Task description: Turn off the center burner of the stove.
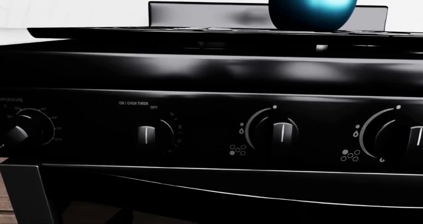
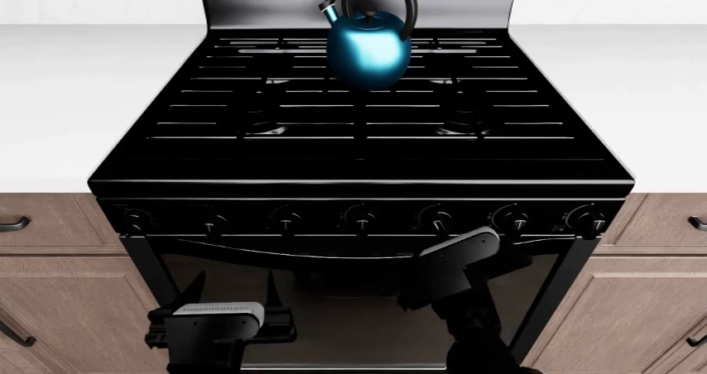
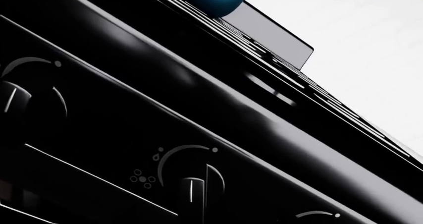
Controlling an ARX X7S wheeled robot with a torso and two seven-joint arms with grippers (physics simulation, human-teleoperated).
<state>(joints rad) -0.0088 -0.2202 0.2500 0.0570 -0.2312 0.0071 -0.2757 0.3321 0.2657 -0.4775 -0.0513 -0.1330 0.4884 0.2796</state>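
Observation:
The glossy black stove (image 2: pixel 365 184) fills the head view, with seven round knobs along its front panel; the middle one (image 2: pixel 360 219) sits below the cooktop's centre. The center burner lies under the grate bars (image 2: pixel 365 101) and I cannot make it out; a blue kettle (image 2: pixel 370 47) stands over the middle back. My left gripper (image 2: pixel 232 295) is open and empty, low before the oven door. My right gripper (image 2: pixel 469 254) is just below the knobs right of centre (image 2: pixel 436 221); its fingers are lost against the dark door. The right wrist view shows a knob (image 3: pixel 195 184) close ahead.
White counters (image 2: pixel 66 101) flank the stove, with wooden cabinet fronts (image 2: pixel 55 258) below. The left wrist view shows the oven timer knob (image 1: pixel 148 135), burner knobs (image 1: pixel 283 132) and the kettle (image 1: pixel 314 6) in front of the raised back panel (image 1: pixel 198 13).

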